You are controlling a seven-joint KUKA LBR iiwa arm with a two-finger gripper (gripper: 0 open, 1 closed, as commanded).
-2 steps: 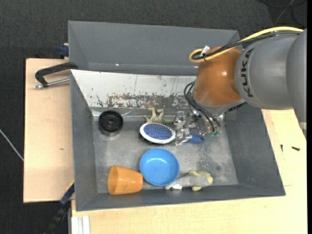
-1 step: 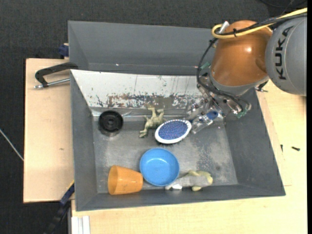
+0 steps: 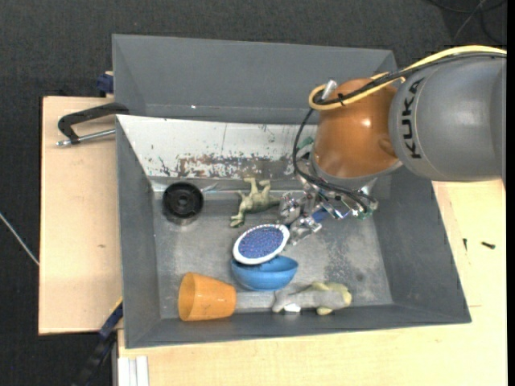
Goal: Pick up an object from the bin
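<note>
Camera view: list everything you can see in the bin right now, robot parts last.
bin: one, grey, mid-view
round cap: one, black, back left
toy figure: one, pale green, back centre
bowl: one, blue, front centre
dotted disc: one, blue with white rim, atop bowl
cup: one, orange, on its side, front left
toy animal: one, cream, front, right of bowl
gripper: one, metallic, right of toy figure
arm: one, grey with orange wrist cover, from right
</note>
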